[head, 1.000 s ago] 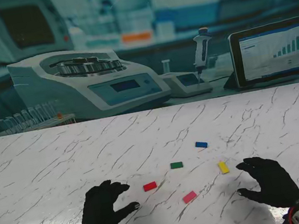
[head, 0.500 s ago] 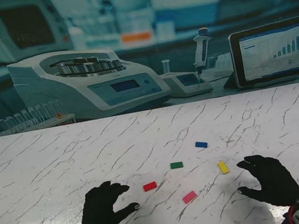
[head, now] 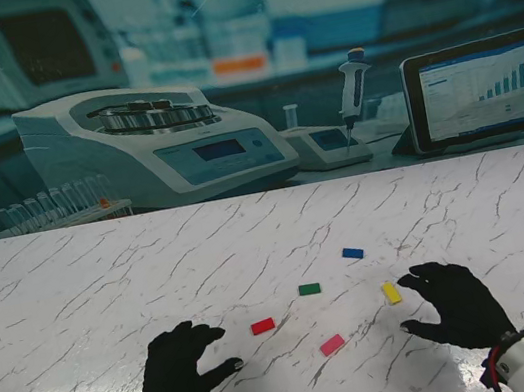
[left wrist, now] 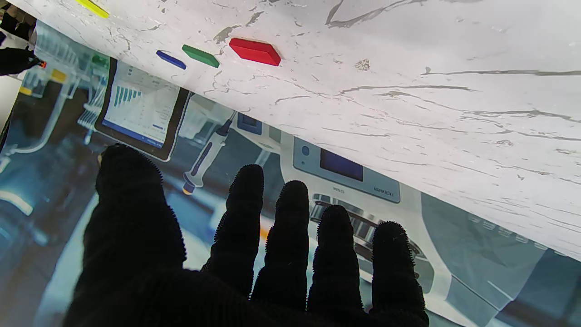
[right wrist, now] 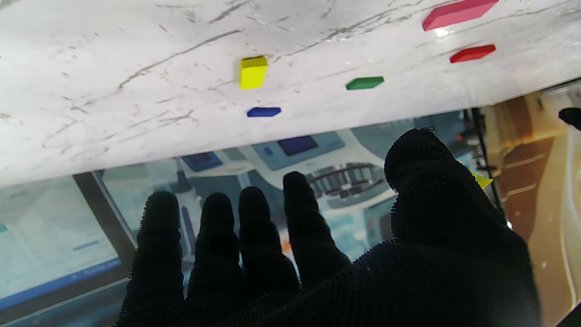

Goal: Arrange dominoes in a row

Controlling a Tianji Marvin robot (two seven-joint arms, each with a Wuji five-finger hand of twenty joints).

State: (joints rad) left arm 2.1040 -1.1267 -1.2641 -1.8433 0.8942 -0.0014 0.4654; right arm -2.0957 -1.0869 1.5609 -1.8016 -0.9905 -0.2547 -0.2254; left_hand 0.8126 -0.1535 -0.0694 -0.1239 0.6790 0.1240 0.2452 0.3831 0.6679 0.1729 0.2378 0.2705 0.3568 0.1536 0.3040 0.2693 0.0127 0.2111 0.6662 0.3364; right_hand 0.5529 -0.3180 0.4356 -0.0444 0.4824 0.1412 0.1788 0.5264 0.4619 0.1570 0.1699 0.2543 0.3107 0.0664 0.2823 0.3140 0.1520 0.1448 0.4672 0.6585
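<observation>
Several small dominoes lie flat and scattered on the marble table (head: 76,290): blue (head: 352,253) farthest, green (head: 309,289), yellow (head: 392,293), red (head: 263,326) and pink (head: 332,344) nearest to me. My left hand (head: 179,369), in a black glove, hovers open just left of the red domino (left wrist: 254,51), holding nothing. My right hand (head: 458,306) is open too, its fingertips close beside the yellow domino (right wrist: 253,71) on that domino's right. The right wrist view also takes in the blue (right wrist: 263,111), green (right wrist: 364,83), red (right wrist: 472,53) and pink (right wrist: 458,13) dominoes.
Behind the table's far edge is a printed lab backdrop with a centrifuge (head: 151,139), a pipette (head: 352,87) and a tablet screen (head: 483,88). The dominoes sit in the stretch between my two hands.
My right hand has moved left and a little farther from me, closing on the yellow domino. The left hand and all the dominoes stay where they were.
</observation>
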